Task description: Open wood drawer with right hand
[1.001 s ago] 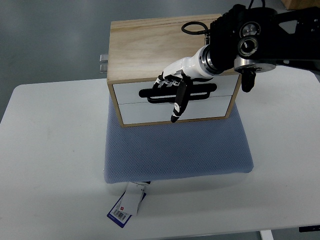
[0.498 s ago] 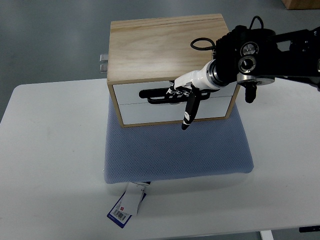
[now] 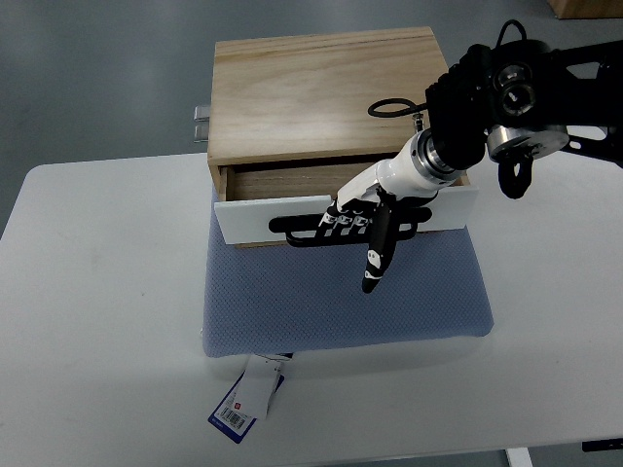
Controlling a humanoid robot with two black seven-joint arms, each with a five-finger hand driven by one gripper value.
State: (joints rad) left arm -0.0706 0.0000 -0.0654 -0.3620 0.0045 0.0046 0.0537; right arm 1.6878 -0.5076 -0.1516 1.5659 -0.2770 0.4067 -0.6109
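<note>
Top view, right robot hand (image 3: 358, 220) hooked on drawer (image 3: 343, 216) handle (image 3: 302, 229)

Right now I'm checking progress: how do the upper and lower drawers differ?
The upper drawer is pulled out, its wooden inside showing; the lower drawer sits shut, mostly hidden beneath it. The right hand curls on the upper drawer's black handle; nothing touches the lower drawer. Both belong to the same wooden box.
</note>
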